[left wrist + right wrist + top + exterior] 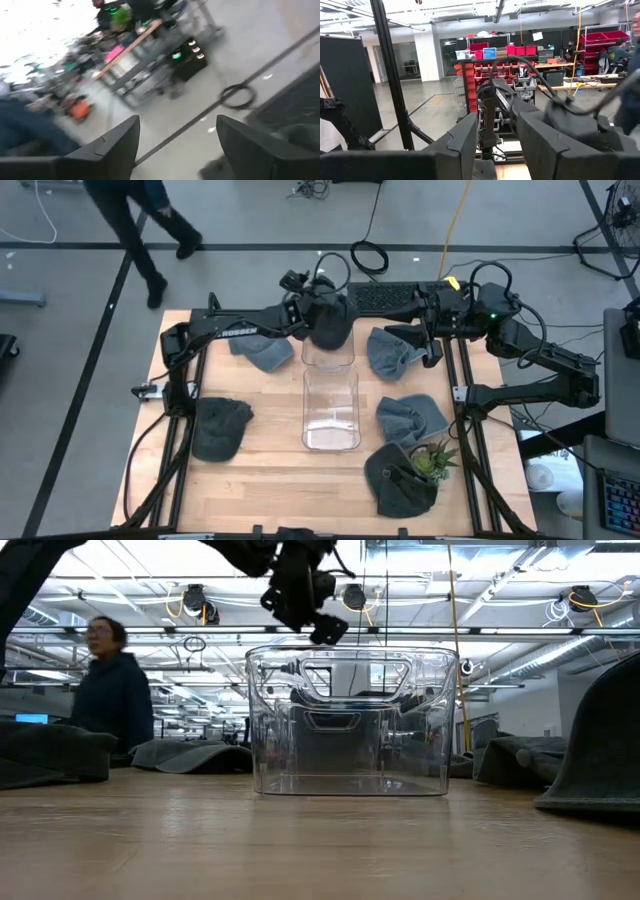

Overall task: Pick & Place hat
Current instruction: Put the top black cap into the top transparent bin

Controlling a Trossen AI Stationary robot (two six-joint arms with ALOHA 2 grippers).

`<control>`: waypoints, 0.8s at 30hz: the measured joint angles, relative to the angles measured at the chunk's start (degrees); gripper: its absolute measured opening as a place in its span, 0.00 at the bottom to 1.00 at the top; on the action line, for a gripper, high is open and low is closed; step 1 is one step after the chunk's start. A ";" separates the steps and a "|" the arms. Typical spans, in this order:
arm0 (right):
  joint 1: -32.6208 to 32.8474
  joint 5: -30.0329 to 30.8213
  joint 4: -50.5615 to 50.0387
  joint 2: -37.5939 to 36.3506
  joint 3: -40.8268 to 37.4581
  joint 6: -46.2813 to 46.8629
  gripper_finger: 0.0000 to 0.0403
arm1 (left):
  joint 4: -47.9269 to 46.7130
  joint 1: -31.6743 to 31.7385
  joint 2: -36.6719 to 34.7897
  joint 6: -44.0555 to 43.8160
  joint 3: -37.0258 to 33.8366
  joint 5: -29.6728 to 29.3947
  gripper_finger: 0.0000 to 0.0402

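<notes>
**Left gripper spread above the far end of the clear bin**

At the left edge of the wooden table (270, 465) lies one dark cap (218, 427); a grey hat (262, 351) sits farther back, partly under the left arm; the left gripper (322, 298) hangs over the far end of the clear bin (330, 410), its fingers (112, 145) spread with nothing between them. A dark hat (330, 325) shows at the bin's far rim, though whether it lies inside or hangs on the edge is hard to tell. Right of the bin lie three more hats (one beside a small plant (434, 459)); the right gripper (432, 340) waits at the far right, its fingers parted and empty. A person (113, 688) walks the grey floor beyond the table.
</notes>
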 joint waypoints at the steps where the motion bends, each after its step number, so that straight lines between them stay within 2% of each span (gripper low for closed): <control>1: 0.00 0.00 0.00 0.00 0.00 -0.02 0.32 | -0.18 -0.50 -0.46 0.07 -0.07 1.92 0.68; 3: 0.00 0.00 0.00 0.00 0.00 -0.04 0.32 | 0.50 -1.62 -1.24 0.09 0.02 7.59 0.68; 9: 0.00 0.07 -0.02 0.00 0.00 -0.29 0.32 | -5.66 -4.50 -4.55 -6.14 -0.09 26.16 0.63; 17: -0.02 0.09 -0.02 0.00 0.00 -0.50 0.32 | -13.24 -7.71 -6.97 -11.58 -0.09 42.60 0.49; 24: -0.02 0.11 -0.04 0.00 0.00 -0.50 0.32 | -13.28 -9.44 -8.07 -11.79 -0.09 54.22 0.28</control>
